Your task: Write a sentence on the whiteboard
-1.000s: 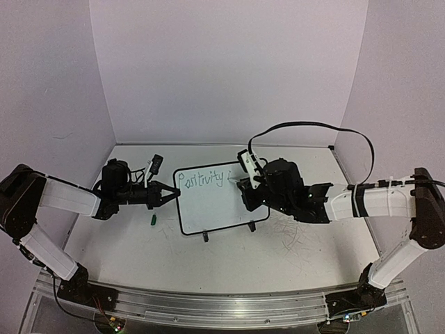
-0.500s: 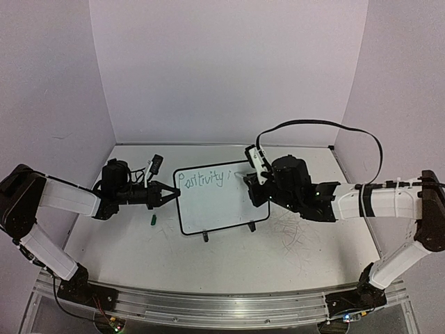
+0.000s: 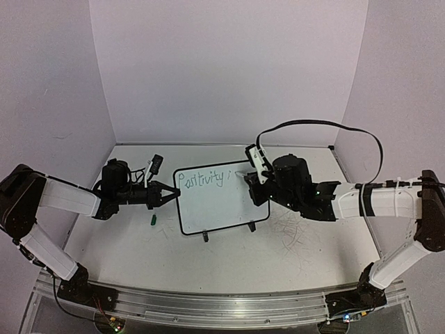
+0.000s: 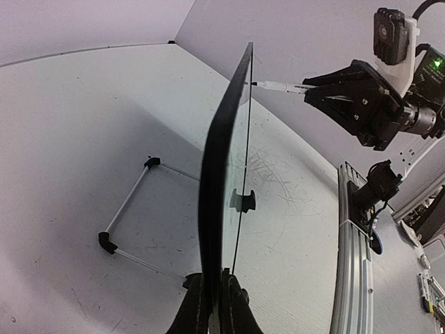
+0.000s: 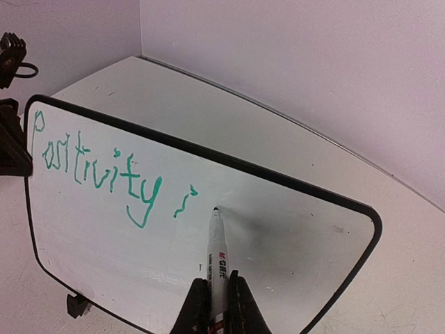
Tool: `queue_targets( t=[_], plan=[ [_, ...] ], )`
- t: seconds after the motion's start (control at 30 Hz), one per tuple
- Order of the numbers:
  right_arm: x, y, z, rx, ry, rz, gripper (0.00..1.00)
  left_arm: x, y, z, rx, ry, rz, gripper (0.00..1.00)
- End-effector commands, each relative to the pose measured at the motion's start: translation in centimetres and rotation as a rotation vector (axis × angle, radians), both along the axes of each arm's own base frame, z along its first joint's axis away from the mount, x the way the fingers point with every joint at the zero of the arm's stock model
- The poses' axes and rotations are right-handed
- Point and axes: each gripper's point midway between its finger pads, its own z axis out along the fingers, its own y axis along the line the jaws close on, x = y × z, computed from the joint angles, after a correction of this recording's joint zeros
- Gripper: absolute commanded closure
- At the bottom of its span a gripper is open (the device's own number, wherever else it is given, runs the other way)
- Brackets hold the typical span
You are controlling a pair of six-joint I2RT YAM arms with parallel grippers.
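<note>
Rightward shift of the right hand [image 5: 217, 289] was noted, marker [image 5: 219, 254] gripped for lettering; whiteboard [image 5: 299, 236] was pinched steady by left hand [image 4: 214, 296].

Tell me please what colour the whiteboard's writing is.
The thin handwritten sentence is green, clearest in the right wrist view.
</note>
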Motion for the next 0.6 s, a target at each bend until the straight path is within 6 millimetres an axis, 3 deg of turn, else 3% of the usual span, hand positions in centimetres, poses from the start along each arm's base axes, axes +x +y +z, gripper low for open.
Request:
queue_targets(
  t=[0.0,0.23,0.57],
  plan=[
    [0.7,1.0,2.4,0.053,-0.051,0.014,1.00,0.6,0.2,2.3,-0.015,-0.106,0.023,1.00],
    [1.0,1.0,2.2,0.049,-0.054,-0.003,1.00,0.6,0.2,2.3,-0.015,-0.106,0.021,1.00],
    [1.2,0.4,0.6,0.009,-0.026,-0.037,1.00,0.6,0.2,2.4,-0.016,-0.109,0.023,1.00]
  ],
)
